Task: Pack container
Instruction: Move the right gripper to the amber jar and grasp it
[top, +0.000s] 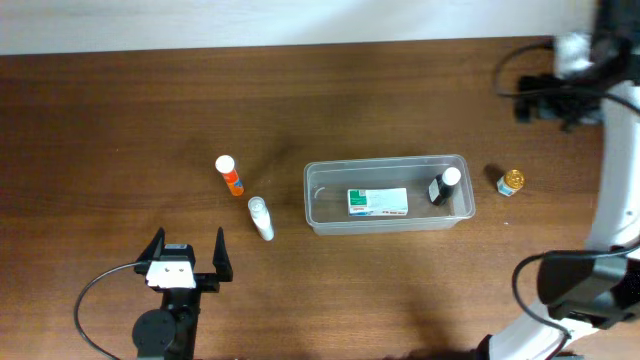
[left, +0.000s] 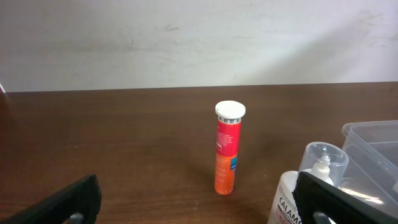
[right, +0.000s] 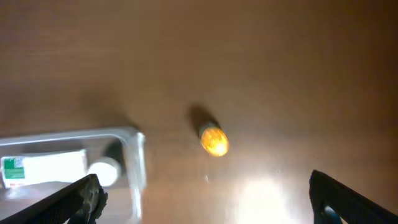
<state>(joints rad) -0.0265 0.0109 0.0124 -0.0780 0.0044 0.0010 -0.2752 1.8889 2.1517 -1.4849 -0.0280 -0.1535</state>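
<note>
There were one container (top: 330, 210), one box (top: 378, 202), one orange tube (top: 230, 176) and three bottles (top: 261, 218). The container lay right of the parted left gripper (top: 188, 243) and left of the equally parted right gripper (right: 205, 193).

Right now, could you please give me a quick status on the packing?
Open: left gripper, right gripper. In container: box, dark bottle. Outside: orange tube, white bottle, amber bottle. Nothing blocking.

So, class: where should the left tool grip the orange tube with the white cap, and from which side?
Probably mid-body on the orange tube, below the cap, with the left tool coming in level from the front. It stands upright, slim and round, and the calamine bottle stands clear of it.
</note>
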